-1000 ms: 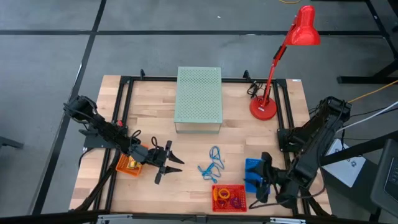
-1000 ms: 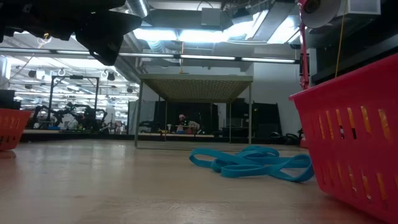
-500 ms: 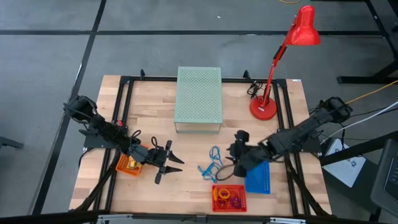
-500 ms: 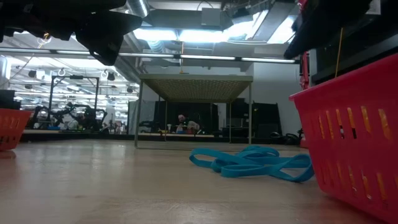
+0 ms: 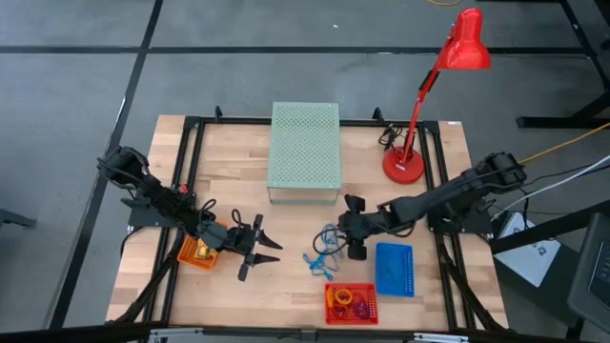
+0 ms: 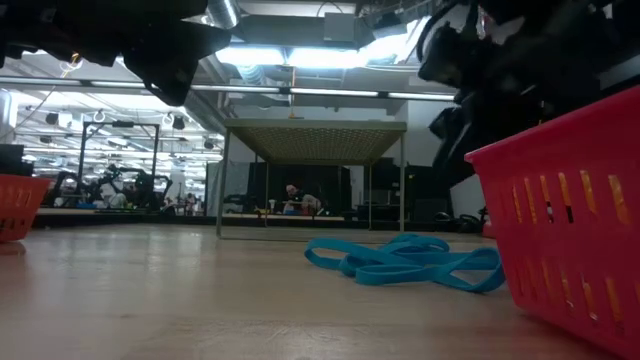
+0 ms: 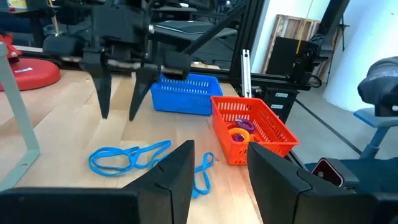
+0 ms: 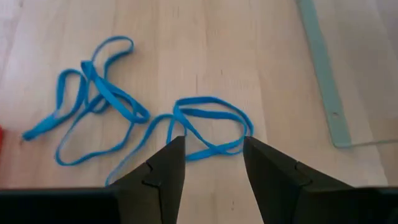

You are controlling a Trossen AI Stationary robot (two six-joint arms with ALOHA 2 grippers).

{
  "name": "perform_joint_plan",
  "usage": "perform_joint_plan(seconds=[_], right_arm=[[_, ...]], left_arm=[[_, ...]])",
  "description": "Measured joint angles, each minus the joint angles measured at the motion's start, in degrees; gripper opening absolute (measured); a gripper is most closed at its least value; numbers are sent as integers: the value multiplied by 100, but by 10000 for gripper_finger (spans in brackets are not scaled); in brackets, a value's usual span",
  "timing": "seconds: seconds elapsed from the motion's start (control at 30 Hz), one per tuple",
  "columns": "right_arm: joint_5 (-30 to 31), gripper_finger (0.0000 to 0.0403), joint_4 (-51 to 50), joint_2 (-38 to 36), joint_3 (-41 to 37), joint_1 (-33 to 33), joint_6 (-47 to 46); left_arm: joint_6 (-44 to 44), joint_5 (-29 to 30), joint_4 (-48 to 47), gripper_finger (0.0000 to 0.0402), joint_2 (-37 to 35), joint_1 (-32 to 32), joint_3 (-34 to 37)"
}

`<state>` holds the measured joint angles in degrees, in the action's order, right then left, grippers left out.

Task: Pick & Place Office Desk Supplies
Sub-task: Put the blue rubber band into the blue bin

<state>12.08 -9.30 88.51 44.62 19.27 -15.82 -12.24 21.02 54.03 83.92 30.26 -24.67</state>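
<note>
Now right end effector (image 5: 355,232): relocated from lower right of the high view to centre, fingers apart, empty, beside blue loops (image 5: 324,250) lying on worktop (image 5: 286,286). Pickup judged imminent. Left end effector (image 5: 255,247): parted, idle, lower left.

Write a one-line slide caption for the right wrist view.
Right gripper open above the tangled blue loops on the wooden table.
</note>
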Motion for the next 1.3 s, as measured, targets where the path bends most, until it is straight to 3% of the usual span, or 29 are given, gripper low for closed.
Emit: perform_joint_plan(seconds=[0.47,1.3], right_arm=[[-291,165,601,794,-2,-36,303],[-574,165,839,860,0,-331,584]], left_arm=[[15,54,-25,143,0,0,0],[45,100,-25,143,0,0,0]])
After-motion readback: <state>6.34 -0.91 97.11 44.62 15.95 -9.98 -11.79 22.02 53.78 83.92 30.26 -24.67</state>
